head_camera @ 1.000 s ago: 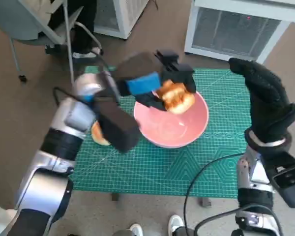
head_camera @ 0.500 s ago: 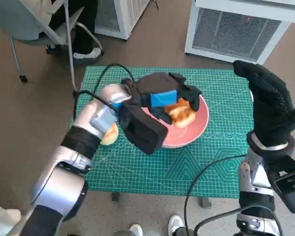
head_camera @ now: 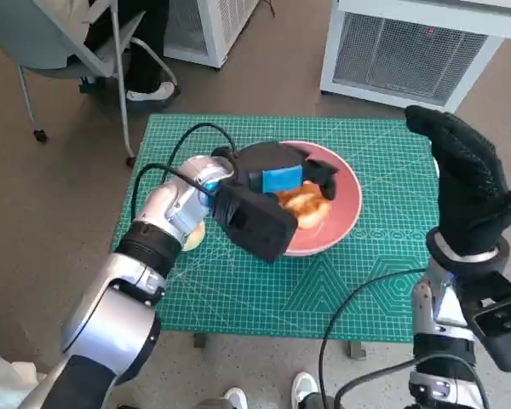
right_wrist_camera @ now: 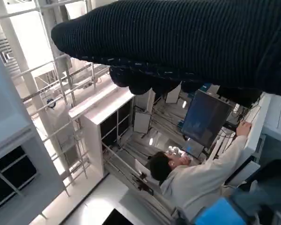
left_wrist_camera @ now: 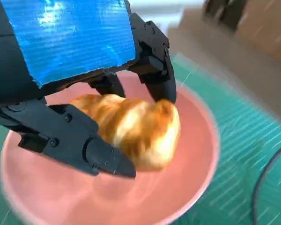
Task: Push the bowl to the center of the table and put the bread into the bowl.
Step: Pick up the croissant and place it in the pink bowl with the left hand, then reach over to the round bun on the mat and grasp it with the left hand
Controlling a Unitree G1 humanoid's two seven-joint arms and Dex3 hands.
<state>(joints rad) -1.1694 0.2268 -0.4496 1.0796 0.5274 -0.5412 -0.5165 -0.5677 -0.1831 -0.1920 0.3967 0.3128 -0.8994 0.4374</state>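
Observation:
The pink bowl (head_camera: 345, 200) stands near the middle of the green mat. My left hand (head_camera: 281, 175) reaches into it from the left and is letting go of a golden bread roll (head_camera: 302, 204) low inside the bowl. In the left wrist view the black fingers (left_wrist_camera: 154, 61) open round the roll (left_wrist_camera: 136, 126) just above the bowl's pink floor (left_wrist_camera: 47, 197). A second roll (head_camera: 192, 235) lies on the mat beside my left forearm, mostly hidden. My right hand (head_camera: 468, 183) is raised above the table's right edge, fingers extended and holding nothing.
The green cutting mat (head_camera: 324, 290) covers the table. A cable (head_camera: 358, 298) loops over its front right. A white cabinet (head_camera: 417, 51) stands behind the table and a chair (head_camera: 77, 43) with a person's legs at the back left. A person (right_wrist_camera: 192, 173) shows in the right wrist view.
My left hand has lowered the roll from above the bowl's rim down into the bowl, with the forearm swinging in over the mat. My right hand has hardly moved.

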